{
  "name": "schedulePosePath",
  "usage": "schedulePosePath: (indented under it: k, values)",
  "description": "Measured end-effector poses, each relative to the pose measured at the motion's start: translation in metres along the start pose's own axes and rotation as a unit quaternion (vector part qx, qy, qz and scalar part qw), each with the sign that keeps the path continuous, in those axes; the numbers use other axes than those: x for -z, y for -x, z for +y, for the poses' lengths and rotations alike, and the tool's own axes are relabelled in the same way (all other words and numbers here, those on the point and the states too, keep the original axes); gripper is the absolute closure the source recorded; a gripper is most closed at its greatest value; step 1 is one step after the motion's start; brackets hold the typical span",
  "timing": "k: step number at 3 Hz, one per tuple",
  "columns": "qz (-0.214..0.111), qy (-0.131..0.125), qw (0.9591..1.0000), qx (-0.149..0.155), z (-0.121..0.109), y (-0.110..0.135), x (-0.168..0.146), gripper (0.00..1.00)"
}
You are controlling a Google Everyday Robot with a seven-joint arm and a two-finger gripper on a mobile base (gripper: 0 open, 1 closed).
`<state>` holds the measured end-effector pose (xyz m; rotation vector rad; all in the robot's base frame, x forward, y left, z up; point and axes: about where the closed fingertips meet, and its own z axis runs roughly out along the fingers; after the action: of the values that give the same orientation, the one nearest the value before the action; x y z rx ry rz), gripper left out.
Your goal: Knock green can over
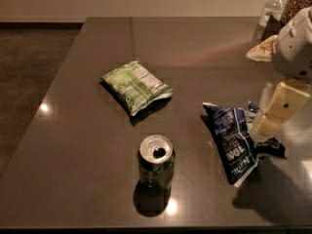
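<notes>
The green can (156,165) stands upright near the front middle of the dark table (87,130), its silver top and tab opening facing up. My gripper (273,112) hangs at the right edge of the view, above the right end of a dark blue snack bag (234,143). It is well to the right of the can and not touching it.
A flat light-green chip bag (136,86) with a white label lies behind the can. A plastic bottle (270,11) and a jar stand at the back right corner. The table's left edge runs diagonally beside brown floor.
</notes>
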<state>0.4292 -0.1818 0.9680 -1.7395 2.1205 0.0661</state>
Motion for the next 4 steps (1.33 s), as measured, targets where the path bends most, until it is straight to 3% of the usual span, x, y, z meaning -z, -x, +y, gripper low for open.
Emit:
schedulePosePath:
  k: [1,3,4]
  values:
    - [-0.052,0.028,0.9981,0.017,0.017,0.023,-0.017,0.0]
    - [-0.145,0.058,0.9858,0.062,0.059,0.069,-0.036,0.0]
    - [-0.174,0.069,0.9792,0.078,0.079,0.086,-0.045,0.0]
